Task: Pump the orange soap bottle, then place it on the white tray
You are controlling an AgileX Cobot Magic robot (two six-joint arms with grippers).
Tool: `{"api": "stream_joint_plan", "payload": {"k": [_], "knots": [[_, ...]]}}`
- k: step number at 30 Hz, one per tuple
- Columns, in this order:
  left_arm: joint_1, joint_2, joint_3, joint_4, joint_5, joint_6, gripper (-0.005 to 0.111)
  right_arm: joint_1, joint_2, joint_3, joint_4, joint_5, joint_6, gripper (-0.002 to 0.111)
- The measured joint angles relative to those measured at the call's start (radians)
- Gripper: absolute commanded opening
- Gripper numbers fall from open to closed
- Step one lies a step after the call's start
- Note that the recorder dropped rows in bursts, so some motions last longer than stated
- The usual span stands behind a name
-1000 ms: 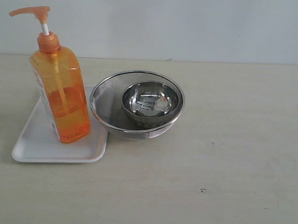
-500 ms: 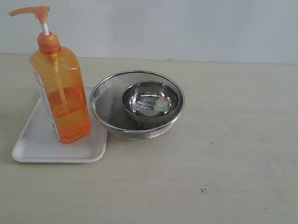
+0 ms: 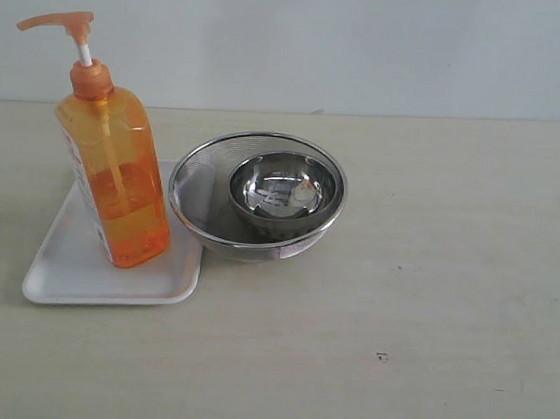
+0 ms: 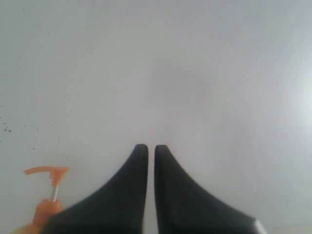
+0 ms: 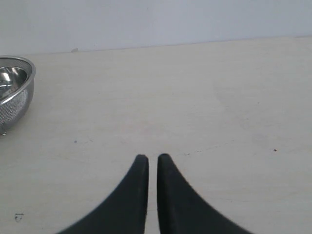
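The orange soap bottle [image 3: 114,177] stands upright on the white tray [image 3: 70,264] at the left of the table, pump head pointing left. Neither arm shows in the exterior view. In the left wrist view only the bottle's pump head [image 4: 48,171] and neck appear, off to one side of my left gripper [image 4: 147,148], which is shut on nothing and faces a plain pale wall. My right gripper [image 5: 149,158] is shut and empty too, hovering over bare table well away from the bottle.
A round steel mesh strainer [image 3: 206,182] holding a small steel bowl [image 3: 283,193] sits against the tray's right side; its rim [image 5: 19,78] shows at the edge of the right wrist view. Bare beige table [image 3: 446,274] spreads to the right.
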Motion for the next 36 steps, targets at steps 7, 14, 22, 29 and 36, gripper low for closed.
{"api": "stream_joint_plan", "payload": {"k": [7, 14, 22, 29, 36], "knots": [[0.000, 0.041, -0.076, -0.096, 0.146, -0.048, 0.005, 0.000, 0.000, 0.000, 0.000, 0.000, 0.000, 0.004], [0.000, 0.306, -0.296, 0.214, 0.169, -0.330, 0.005, 0.000, 0.000, 0.000, 0.000, 0.000, 0.000, 0.004], [0.000, 0.672, -0.477, 0.787, 0.141, -0.663, 0.005, 0.000, 0.000, 0.000, 0.000, 0.000, 0.000, 0.004], [0.000, 0.854, -0.481, 0.694, 0.079, -0.539, 0.005, 0.000, 0.000, 0.000, 0.000, 0.000, 0.000, 0.004], [0.000, 0.857, -0.482, 0.493, 0.009, -0.344, 0.005, 0.000, 0.000, 0.000, 0.000, 0.000, 0.000, 0.004]]}}
